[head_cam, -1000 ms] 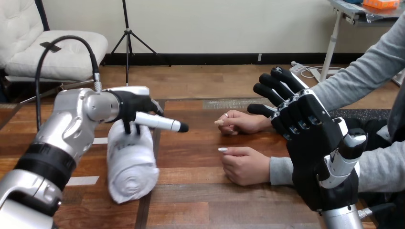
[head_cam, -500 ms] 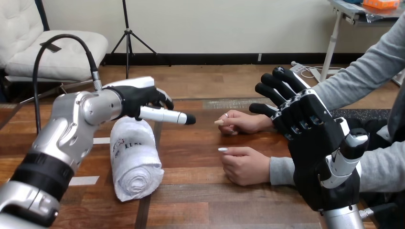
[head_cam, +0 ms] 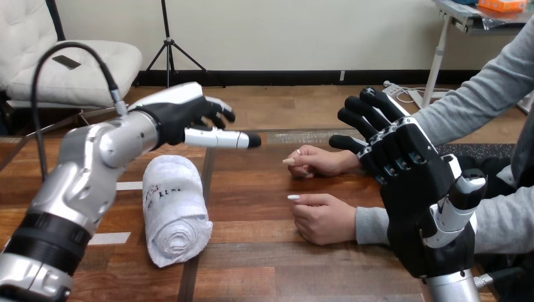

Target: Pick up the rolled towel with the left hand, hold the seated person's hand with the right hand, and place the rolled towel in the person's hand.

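One rolled towel (head_cam: 174, 207), two person's hands (head_cam: 324, 218) (head_cam: 318, 160)

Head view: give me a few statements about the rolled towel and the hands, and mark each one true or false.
1. The rolled towel lies on the table with no hand on it. True.
2. The left hand has its fingers curled round the towel. False: it hangs open above the table, clear of the towel.
3. The right hand is open, fingers spread. True.
4. The right hand holds the person's hand. False: its straight fingers grip nothing; both the person's hands rest on the table.
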Robot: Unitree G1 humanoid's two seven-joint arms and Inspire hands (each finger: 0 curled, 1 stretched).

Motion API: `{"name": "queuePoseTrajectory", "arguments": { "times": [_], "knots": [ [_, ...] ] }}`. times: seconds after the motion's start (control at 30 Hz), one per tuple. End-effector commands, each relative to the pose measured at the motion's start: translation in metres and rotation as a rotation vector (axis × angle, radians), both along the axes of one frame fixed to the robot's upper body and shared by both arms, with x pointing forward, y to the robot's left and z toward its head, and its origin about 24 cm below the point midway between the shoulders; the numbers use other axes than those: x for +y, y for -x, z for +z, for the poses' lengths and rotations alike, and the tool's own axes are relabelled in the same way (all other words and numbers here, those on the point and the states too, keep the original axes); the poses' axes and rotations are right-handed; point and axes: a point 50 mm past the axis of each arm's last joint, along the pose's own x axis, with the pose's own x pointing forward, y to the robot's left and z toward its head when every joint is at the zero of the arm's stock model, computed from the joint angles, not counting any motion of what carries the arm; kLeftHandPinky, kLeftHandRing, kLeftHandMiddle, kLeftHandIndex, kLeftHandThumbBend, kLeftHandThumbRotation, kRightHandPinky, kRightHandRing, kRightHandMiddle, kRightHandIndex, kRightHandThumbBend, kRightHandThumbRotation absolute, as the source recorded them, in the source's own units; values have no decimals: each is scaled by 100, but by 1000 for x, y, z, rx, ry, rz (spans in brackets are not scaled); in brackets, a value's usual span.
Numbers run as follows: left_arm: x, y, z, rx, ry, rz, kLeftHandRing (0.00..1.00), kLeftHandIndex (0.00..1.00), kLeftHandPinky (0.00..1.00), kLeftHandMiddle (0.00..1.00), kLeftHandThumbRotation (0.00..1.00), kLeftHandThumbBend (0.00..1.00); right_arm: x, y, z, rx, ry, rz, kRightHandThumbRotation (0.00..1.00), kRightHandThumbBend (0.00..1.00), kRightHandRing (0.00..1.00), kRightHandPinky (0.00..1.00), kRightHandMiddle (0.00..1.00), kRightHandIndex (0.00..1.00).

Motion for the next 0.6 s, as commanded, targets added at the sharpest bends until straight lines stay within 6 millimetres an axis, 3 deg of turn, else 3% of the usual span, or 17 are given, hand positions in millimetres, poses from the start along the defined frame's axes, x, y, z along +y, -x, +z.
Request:
{"name": "queuePoseTrajectory", "arguments": {
  "times": [0.0, 0.37, 0.57],
  "knots": [
    [7, 2, 26, -114, 49, -2, 79, 86, 68, 84, 85, 76, 2, -10, 17, -93, 3, 4, 100, 100, 86, 74, 85, 84],
    [14, 3, 26, -247, 199, -55, 79, 85, 68, 83, 78, 74, 3, -10, 16, -92, 1, 3, 100, 100, 85, 74, 84, 84],
    [18, 3, 23, -329, 170, -79, 81, 85, 70, 84, 74, 76, 3, -9, 16, -92, 3, 2, 100, 100, 84, 73, 84, 83]
  ]
}}
